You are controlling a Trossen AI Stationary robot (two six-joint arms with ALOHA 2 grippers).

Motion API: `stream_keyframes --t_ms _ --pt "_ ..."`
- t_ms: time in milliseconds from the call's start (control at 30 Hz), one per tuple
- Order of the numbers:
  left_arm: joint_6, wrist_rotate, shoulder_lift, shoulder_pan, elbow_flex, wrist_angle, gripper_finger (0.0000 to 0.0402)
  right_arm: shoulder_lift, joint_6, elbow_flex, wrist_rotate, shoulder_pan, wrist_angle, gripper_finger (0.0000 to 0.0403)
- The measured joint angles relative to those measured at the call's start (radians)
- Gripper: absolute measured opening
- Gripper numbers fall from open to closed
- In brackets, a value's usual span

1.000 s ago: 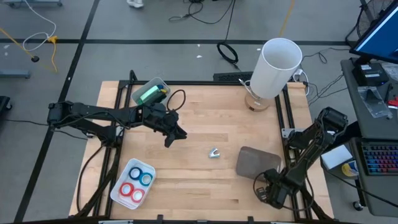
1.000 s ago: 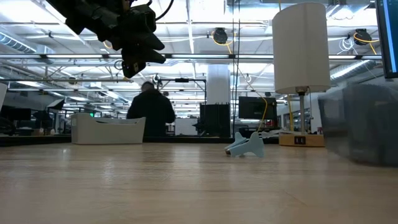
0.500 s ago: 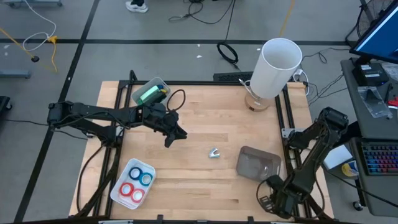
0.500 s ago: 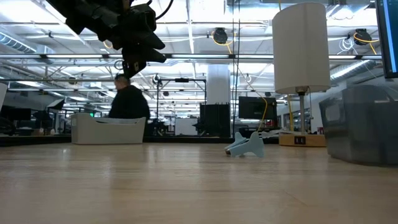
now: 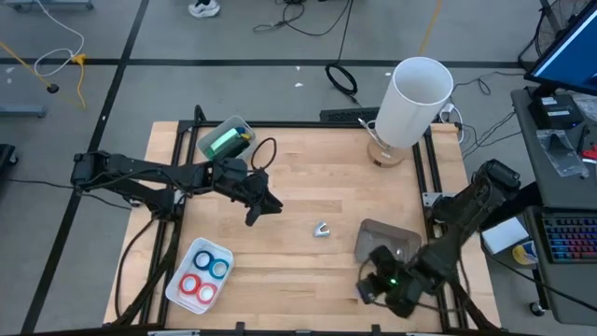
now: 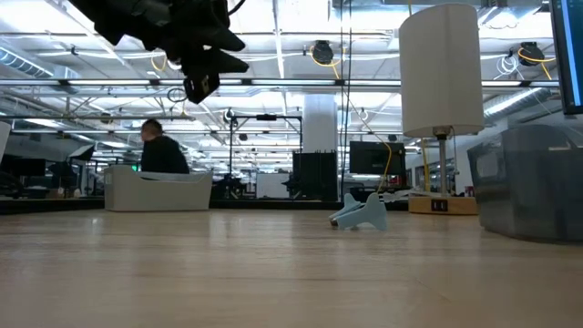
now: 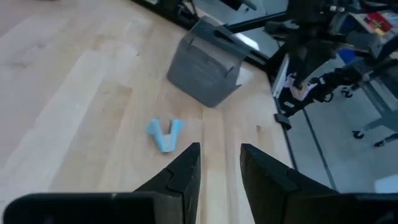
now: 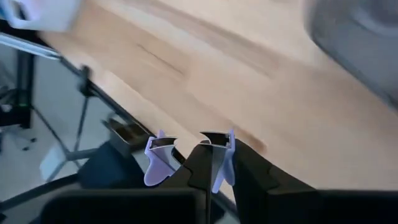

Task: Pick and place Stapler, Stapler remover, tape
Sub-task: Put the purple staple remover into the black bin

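From above, you see the left claw [image 5: 253, 213] hanging over the bench [image 5: 308, 168], left of the small pale-blue remover [image 5: 321, 229] lying near the middle. The four tapes [image 5: 202, 273], two blue and two red, sit in a white tray [image 5: 177, 275] at the near left corner. A grey box [image 5: 378, 241] rests right of the remover, and the right claw [image 5: 370, 287] is at the near edge just beside it. In the low view the remover [image 6: 361, 213] lies flat on the wood, with the left claw [image 6: 199, 84] high above and to its side. Your left wrist view shows its fingers [image 7: 185, 175] slightly parted and empty, with the remover [image 7: 165, 133] ahead. In the right wrist view the claw [image 8: 214, 158] is closed on a lilac staple remover [image 8: 158, 158].
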Motion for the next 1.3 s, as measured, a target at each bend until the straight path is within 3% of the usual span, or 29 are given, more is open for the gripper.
stream_keyframes --t_ms 267,400,700,867,1167,1300 --pt "-0.001 0.0 0.0 -0.05 0.0 0.014 0.0113 -0.001 -0.481 0.0 0.014 -0.224 0.23 0.0028" --pt "-0.006 0.014 0.0 -0.079 0.0 0.013 0.0113 -0.001 -0.687 0.0 -0.04 -0.343 0.333 0.0028" --pt "-0.003 0.062 0.0 -0.139 0.0 -0.011 0.0113 -0.001 -0.956 0.0 -0.178 -0.539 0.436 0.0028" --pt "0.004 0.051 0.0 -0.152 0.0 -0.068 0.0113 -0.051 -0.879 0.001 -0.27 -0.557 0.176 0.0028" --pt "0.088 -0.06 0.0 -0.151 0.0 -0.109 0.0113 -0.225 -0.495 0.001 -0.222 -0.489 -0.476 0.0028" --pt "0.108 -0.079 0.0 -0.135 0.0 -0.102 0.0113 -0.222 -0.421 0.0 -0.317 -0.472 -0.59 0.0028"
